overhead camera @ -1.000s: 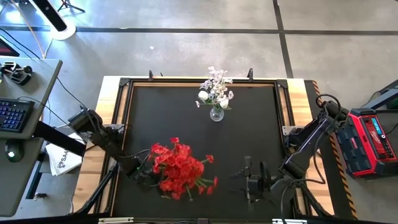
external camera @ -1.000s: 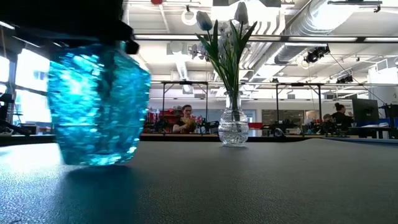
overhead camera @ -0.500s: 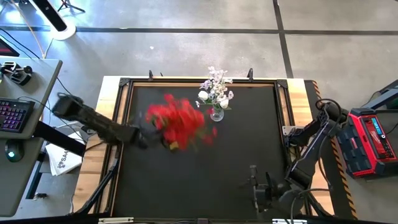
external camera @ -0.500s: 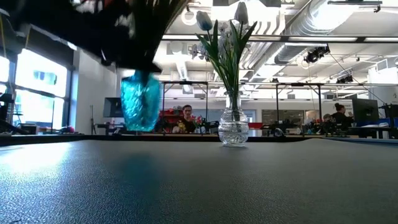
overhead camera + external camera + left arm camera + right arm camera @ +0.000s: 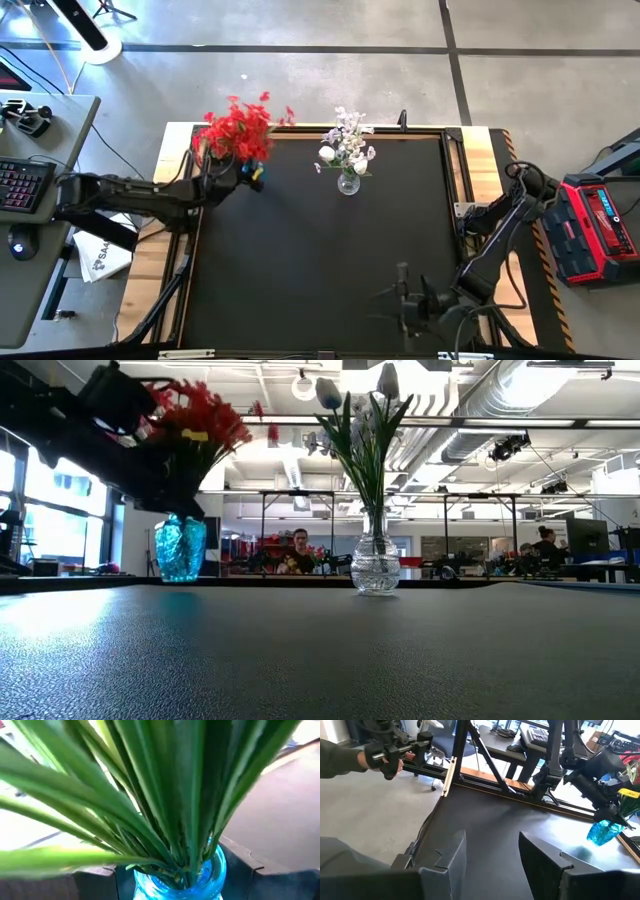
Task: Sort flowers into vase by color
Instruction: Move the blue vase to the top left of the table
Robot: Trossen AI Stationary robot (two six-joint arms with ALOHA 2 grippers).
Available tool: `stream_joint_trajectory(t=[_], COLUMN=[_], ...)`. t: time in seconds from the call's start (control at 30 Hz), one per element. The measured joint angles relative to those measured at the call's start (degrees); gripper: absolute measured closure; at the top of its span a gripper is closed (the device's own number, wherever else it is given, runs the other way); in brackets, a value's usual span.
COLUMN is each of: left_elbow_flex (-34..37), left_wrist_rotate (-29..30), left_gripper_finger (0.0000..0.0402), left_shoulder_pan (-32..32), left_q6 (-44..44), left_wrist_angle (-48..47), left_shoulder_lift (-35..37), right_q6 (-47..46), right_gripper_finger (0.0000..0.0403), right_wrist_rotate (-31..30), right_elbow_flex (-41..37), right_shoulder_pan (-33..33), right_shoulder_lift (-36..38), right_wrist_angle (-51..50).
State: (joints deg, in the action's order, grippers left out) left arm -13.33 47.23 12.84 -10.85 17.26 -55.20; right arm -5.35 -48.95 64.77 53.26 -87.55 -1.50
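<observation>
two dark jointed arms (image 5: 130,190), flat black fingers (image 5: 540,857).

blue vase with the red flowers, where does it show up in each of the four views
High view: the blue vase sits at the table's far left corner, mostly hidden under red flowers.
Low view: left of centre, on the far edge.
Left wrist view: bottom centre, green stems rising from it.
Right wrist view: right edge, beside the left end effector.
Shared landmark: the black table.
</observation>
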Motion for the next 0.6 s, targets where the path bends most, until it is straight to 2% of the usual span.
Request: stream_joint_trajectory(t=[0.17,0.33,0.6], left_elbow_flex=[-0.01,-0.01,-0.27], left_wrist_rotate=[-0.8,-1.27,-10.34], left_gripper_finger=[0.0202,0.0198,0.0145], left_shoulder_pan=[6.17,9.08,11.88], left_q6=[-2.22,-6.31,-7.08], left_wrist_angle=[-0.22,-2.96,-6.65], left_shoulder_lift=[-0.02,-0.02,0.12], right_q6=[-0.2,-0.2,-0.2], right_gripper_finger=[0.0247,0.0247,0.0247], right_wrist_rotate=[0.05,0.08,0.14], right_elbow_flex=[0.0,0.0,0.0], right_shoulder_pan=[-0.42,-0.41,-0.4], right_shoulder_lift=[0.0,0.0,0.02], right_wrist_angle=[-0.02,-0.02,-0.04])
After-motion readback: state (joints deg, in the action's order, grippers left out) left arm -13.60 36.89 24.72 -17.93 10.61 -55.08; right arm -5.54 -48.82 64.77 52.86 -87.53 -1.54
